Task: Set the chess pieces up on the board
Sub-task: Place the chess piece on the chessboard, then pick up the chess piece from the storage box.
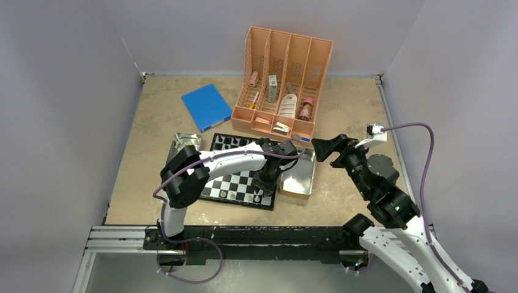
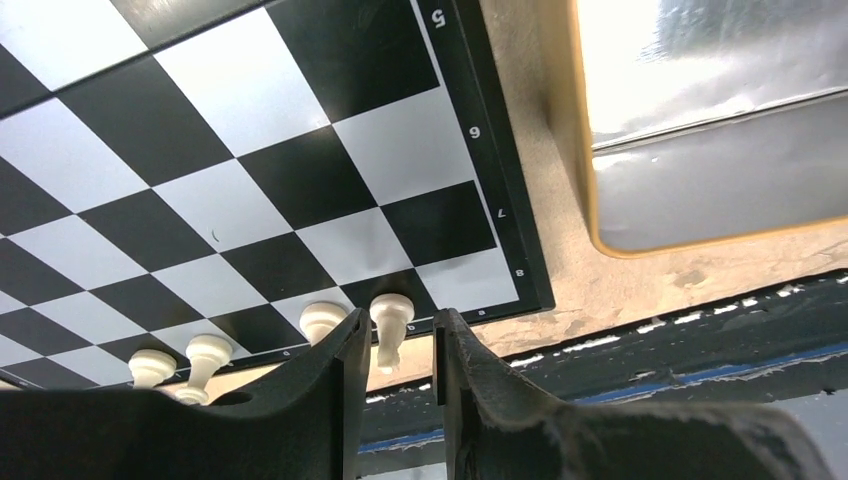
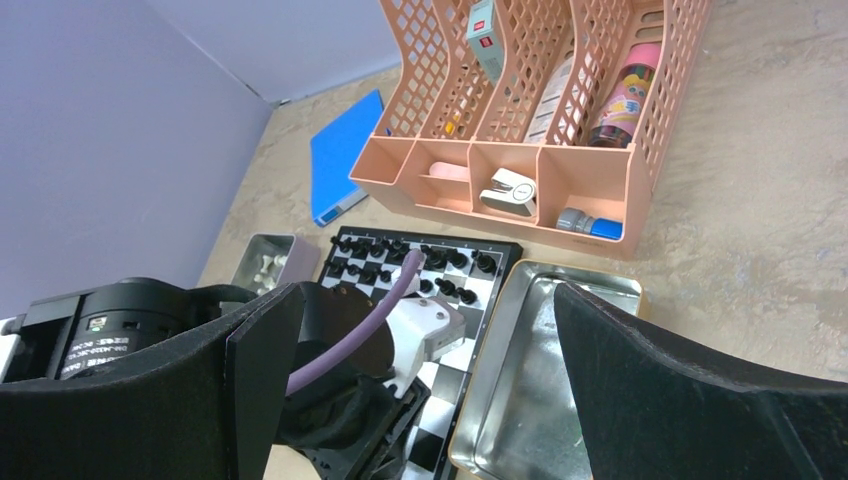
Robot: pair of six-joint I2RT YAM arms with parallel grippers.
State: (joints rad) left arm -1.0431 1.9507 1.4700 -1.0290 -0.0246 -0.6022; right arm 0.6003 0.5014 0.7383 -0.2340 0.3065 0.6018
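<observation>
The left gripper [image 2: 392, 372] hangs low over the near right corner of the board [image 1: 234, 182]. Its fingers [image 2: 330, 385] are drawn close with a white piece [image 2: 390, 325] in the narrow gap; whether they actually clamp it I cannot tell. More white pieces [image 2: 208, 350] line the board's near edge, and black pieces [image 3: 400, 255] fill its far rows. The right gripper [image 3: 425, 300], spread wide, hovers near the metal tray [image 1: 299, 183] just right of the board.

Left fingers [image 2: 300, 400] narrowly parted, right fingers [image 3: 680, 390] spread wide.
</observation>
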